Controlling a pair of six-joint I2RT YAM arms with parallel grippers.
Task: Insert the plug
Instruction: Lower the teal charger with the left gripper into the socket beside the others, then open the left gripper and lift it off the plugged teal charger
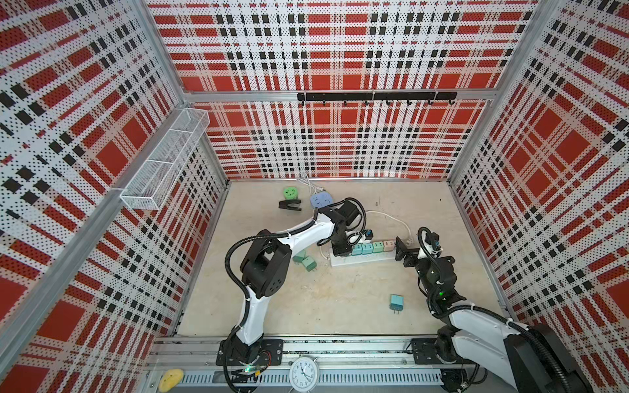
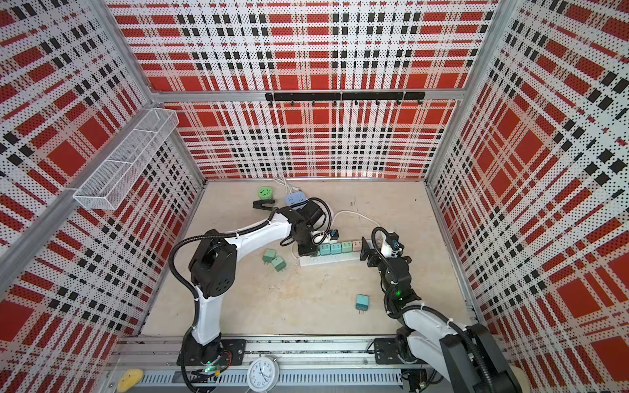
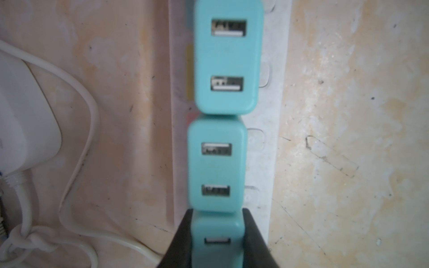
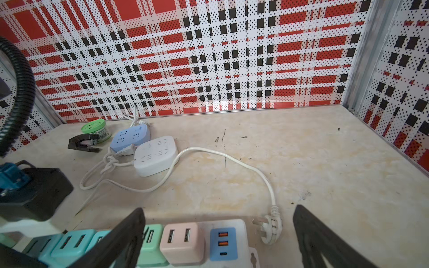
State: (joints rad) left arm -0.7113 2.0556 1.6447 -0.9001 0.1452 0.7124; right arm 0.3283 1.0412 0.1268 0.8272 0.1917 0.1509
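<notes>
A white power strip (image 1: 364, 260) (image 2: 326, 261) lies mid-table with a row of teal, green and pink plugs (image 1: 372, 247) standing in it. My left gripper (image 3: 217, 234) (image 1: 341, 251) is shut on a teal plug (image 3: 217, 228) at the row's left end, right against the neighbouring teal plug (image 3: 217, 167). Its prongs are hidden. My right gripper (image 4: 220, 234) (image 1: 401, 251) stands open at the strip's right end, around the pink plug (image 4: 182, 241) and the blue USB panel (image 4: 223, 243), touching neither.
Two loose green plugs (image 1: 304, 259) lie left of the strip and a teal one (image 1: 396, 303) at front right. A white corded three-pin plug (image 4: 270, 229) lies beside the strip's end. At the back are a white socket box (image 4: 156, 154), a blue one (image 1: 321, 200), a green canister (image 1: 290, 193) and a black clip (image 1: 289, 205).
</notes>
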